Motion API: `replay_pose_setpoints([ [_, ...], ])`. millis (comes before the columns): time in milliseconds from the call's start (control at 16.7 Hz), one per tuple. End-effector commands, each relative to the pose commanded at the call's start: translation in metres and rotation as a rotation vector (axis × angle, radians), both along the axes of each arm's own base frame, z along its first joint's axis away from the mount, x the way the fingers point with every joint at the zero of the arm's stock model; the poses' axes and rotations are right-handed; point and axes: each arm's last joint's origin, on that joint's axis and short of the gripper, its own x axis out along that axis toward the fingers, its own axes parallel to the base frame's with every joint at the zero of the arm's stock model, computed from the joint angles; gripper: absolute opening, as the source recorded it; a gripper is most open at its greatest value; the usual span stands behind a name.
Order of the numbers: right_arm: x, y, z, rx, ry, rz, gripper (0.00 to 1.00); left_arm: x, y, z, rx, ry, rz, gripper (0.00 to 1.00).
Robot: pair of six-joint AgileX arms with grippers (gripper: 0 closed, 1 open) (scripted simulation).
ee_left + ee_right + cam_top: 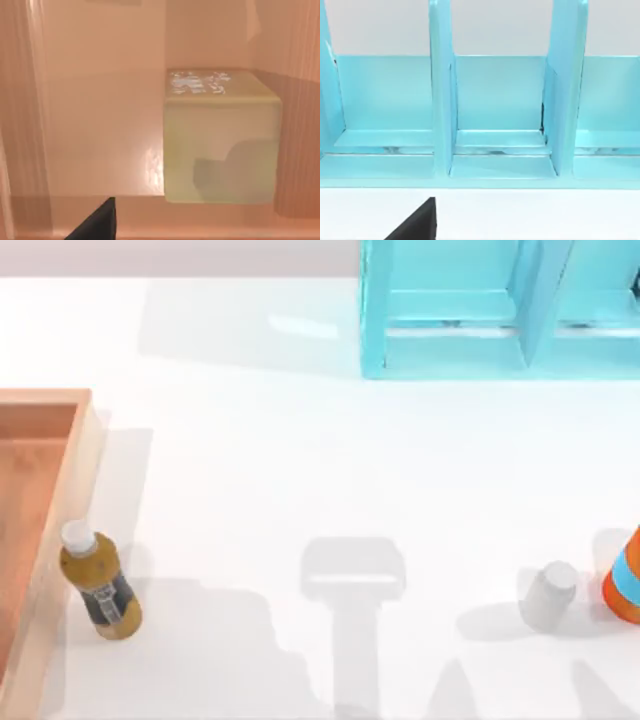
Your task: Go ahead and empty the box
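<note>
Top view is showing the box (82,455), wood-grained and thick-walled, lying at the frame's left edge, long axis running top to bottom; whether either gripper's fingers are apart, I cannot tell.

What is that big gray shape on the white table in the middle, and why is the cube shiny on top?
Top view: the gray shape is a shadow on the table; what casts it can't be seen. Bottle and white jar also cast soft shadows. Left wrist view: the cube in the box has a pale, bright patch on top.
</note>
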Motion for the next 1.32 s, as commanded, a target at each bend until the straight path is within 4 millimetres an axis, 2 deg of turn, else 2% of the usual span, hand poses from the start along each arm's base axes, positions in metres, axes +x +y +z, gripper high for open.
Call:
replay_pose_setpoints([
  [180, 0.0, 0.0, 0.0, 0.0, 0.0, 0.0, 1.0, 0.013, 0.01, -0.001, -0.025, 0.081, 0.001, 1.0],
  [600, 0.0, 0.0, 0.0, 0.0, 0.0, 0.0, 1.0, 0.014, 0.011, -0.006, -0.029, 0.093, 0.001, 1.0],
  [720, 0.0, 0.0, 0.0, 0.0, 0.0, 0.0, 1.0, 0.016, 0.012, -0.021, -0.031, 0.099, 0.002, 1.0],
  [1080, 0.0, 0.0, 0.0, 0.0, 0.0, 0.0, 1.0, 0.017, 0.012, -0.087, -0.025, 0.08, 0.002, 1.0],
  [1200, 0.0, 0.0, 0.0, 0.0, 0.0, 0.0, 1.0, 0.015, 0.011, -0.099, -0.028, 0.09, 0.002, 1.0],
  [1320, 0.0, 0.0, 0.0, 0.0, 0.0, 0.0, 1.0, 0.014, 0.011, -0.101, -0.029, 0.091, 0.002, 1.0],
])
